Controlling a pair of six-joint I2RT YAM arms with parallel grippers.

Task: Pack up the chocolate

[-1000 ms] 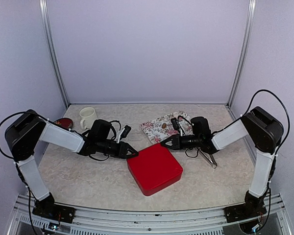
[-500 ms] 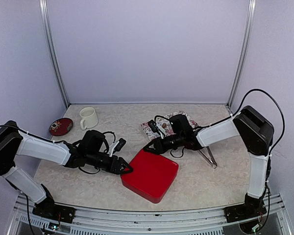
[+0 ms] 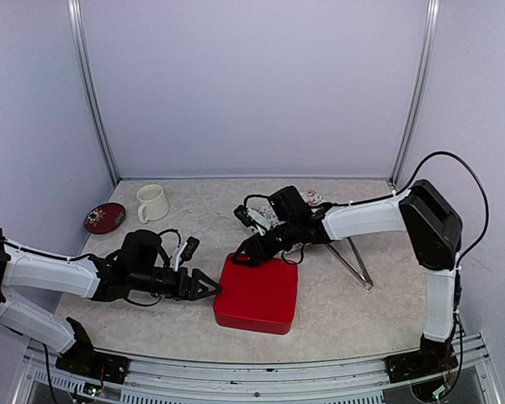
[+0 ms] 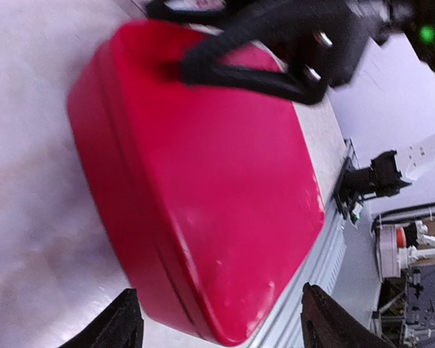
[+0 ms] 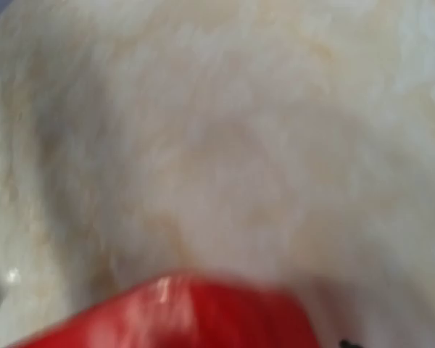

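So the left gripper (image 3: 209,288) has its jaws spread wide. The near corner of the glossy red square box with rounded edges (image 3: 257,295) sits just ahead of them, lid shut. Across the box, the right gripper (image 3: 238,257) is perched at the far corner. Its own view is pure blur, but its jaws are apart. I can't spot the chocolate anywhere, and the floral tray (image 3: 316,199) behind the right gripper is mostly hidden by the arm.
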